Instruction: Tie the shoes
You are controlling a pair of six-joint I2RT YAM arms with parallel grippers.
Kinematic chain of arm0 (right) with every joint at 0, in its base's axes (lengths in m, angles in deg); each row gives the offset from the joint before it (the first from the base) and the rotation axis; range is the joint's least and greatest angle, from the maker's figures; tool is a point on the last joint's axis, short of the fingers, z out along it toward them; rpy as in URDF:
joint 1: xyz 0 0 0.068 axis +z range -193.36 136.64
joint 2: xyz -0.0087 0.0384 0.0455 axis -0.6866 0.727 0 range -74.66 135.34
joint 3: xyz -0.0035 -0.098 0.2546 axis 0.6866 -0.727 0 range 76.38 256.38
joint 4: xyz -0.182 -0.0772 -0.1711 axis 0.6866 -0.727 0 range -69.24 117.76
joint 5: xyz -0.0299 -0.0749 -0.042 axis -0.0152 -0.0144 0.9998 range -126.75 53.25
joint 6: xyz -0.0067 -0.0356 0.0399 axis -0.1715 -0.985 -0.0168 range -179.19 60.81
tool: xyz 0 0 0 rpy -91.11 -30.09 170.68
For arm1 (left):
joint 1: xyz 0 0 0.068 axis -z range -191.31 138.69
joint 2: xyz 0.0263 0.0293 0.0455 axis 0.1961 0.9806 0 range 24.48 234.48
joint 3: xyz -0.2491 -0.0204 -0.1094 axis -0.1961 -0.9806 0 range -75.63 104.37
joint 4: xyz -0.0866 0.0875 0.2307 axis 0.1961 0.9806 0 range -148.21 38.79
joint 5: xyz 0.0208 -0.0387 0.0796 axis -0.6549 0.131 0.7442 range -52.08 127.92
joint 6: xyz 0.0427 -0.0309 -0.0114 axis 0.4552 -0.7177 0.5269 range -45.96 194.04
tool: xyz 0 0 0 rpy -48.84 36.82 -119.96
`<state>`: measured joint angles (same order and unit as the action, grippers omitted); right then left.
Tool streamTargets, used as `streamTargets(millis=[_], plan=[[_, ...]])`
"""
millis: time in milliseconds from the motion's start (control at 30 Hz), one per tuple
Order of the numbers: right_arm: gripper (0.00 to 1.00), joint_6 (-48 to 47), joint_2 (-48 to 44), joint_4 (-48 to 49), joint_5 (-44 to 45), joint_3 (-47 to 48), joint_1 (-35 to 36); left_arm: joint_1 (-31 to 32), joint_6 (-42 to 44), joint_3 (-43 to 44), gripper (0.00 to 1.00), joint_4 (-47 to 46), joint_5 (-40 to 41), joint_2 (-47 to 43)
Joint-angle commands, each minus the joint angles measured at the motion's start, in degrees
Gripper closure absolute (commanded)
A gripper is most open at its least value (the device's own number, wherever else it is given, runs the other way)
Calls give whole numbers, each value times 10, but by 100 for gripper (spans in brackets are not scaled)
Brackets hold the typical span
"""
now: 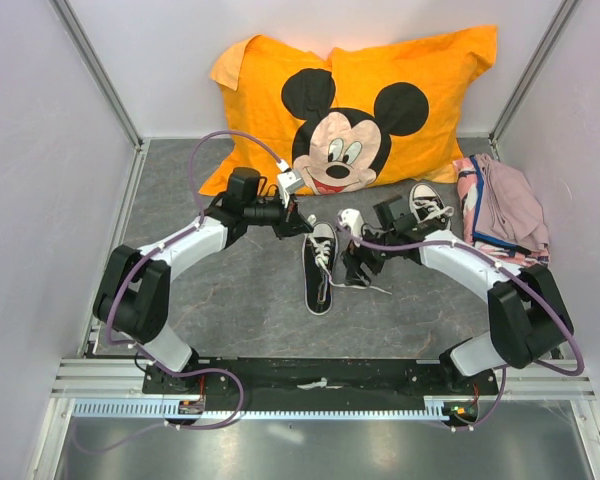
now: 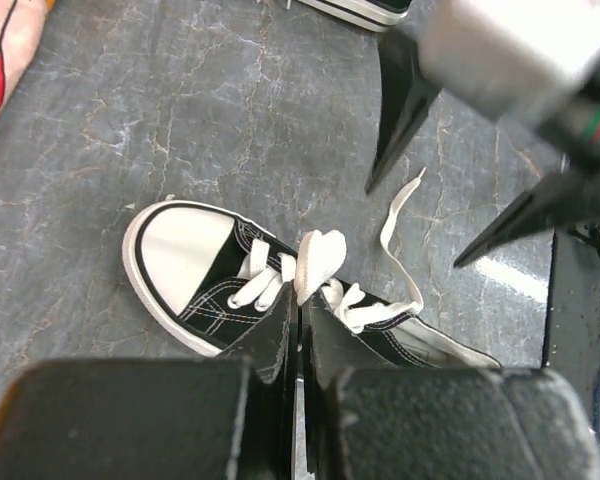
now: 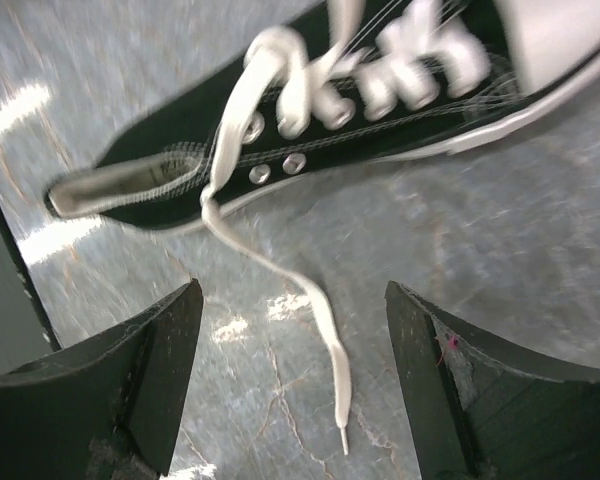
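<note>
One black sneaker [image 1: 319,268] with a white toe cap lies mid-table, toe toward the back. My left gripper [image 1: 307,227] hovers over its toe end, and in the left wrist view the left gripper [image 2: 302,300] is shut on a white lace [image 2: 318,262] pulled up from the eyelets. My right gripper [image 1: 358,266] sits just right of that shoe. Seen from the right wrist, the right gripper [image 3: 295,292] is open, with a loose lace end [image 3: 332,372] lying on the floor between its fingers and the shoe [image 3: 310,140] beyond. The second shoe [image 1: 429,205] rests at back right.
An orange Mickey Mouse pillow [image 1: 352,105] leans against the back wall. Folded pink cloth [image 1: 505,208] lies at the right, next to the second shoe. White walls with metal rails close in both sides of the grey marbled floor [image 1: 240,300].
</note>
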<state>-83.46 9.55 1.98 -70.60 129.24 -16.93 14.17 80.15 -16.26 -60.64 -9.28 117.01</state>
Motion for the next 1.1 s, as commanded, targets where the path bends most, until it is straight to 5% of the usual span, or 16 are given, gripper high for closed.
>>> streamTargets(millis=[0, 433, 633, 667, 1067], plan=[[18, -76, 3, 25, 35, -27, 25, -1, -29, -9, 98, -21, -21, 5], [32, -60, 33, 66, 95, -65, 48, -22, -37, -10, 98, -3, -23, -5], [81, -54, 21, 54, 113, -87, 50, -31, -35, -15, 98, 0, -30, -8], [100, -54, 15, 51, 117, -88, 50, -32, -35, -15, 98, 1, -29, -8], [100, -33, -85, -15, 166, -88, 0, -59, -15, -15, 98, 18, -36, -14]])
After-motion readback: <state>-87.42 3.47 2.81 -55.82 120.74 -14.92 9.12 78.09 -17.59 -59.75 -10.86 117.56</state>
